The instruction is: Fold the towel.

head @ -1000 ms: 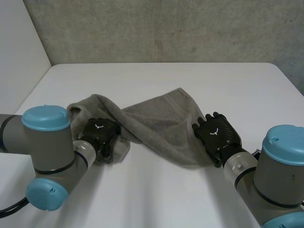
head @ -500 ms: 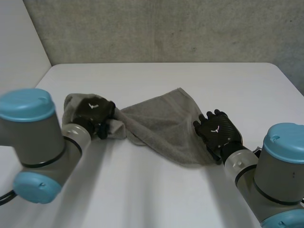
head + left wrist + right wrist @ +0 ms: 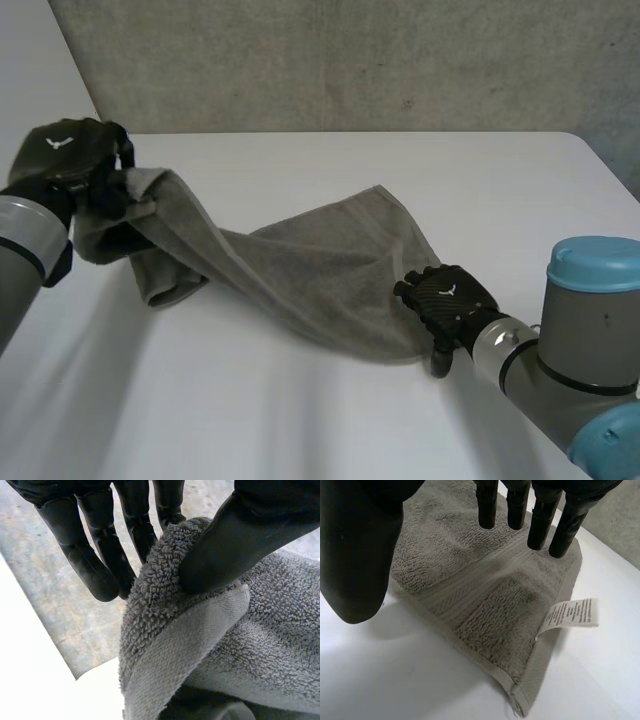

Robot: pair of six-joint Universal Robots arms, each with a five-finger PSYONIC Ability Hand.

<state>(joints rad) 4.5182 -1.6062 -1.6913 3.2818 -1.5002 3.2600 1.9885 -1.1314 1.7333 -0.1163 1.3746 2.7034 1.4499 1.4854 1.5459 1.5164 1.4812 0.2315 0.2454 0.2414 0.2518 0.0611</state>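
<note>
White table (image 3: 300, 420), set against a rough grey concrete wall (image 3: 350, 60), carries a grey terry towel (image 3: 320, 260) stretched on a slant from the near right side toward the left edge. Nearest the camera, toward the near right corner, the robot's right arm (image 3: 590, 340), grey with a light-blue cap, reaches in, and its black right hand (image 3: 445, 300) rests at the towel's near right corner. The right wrist view shows that hand's fingers (image 3: 487, 505) straight and spread above the cloth and its thumb (image 3: 357, 550) off to one side over the bare table, grasping nothing. A white care label (image 3: 572, 614) sticks out from the hem just beside that corner. Farther in, the middle of the towel lies on the table, with one corner spread flat toward the table's far edge. From there the cloth narrows into a twisted band and rises off the surface toward the left edge. At that edge, close to the far left corner, the left hand (image 3: 65, 155) holds the towel's other end up in the air. Its thumb (image 3: 240, 540) presses a fold of the hem against the fingers (image 3: 90, 565), a firm pinch on the cloth.
</note>
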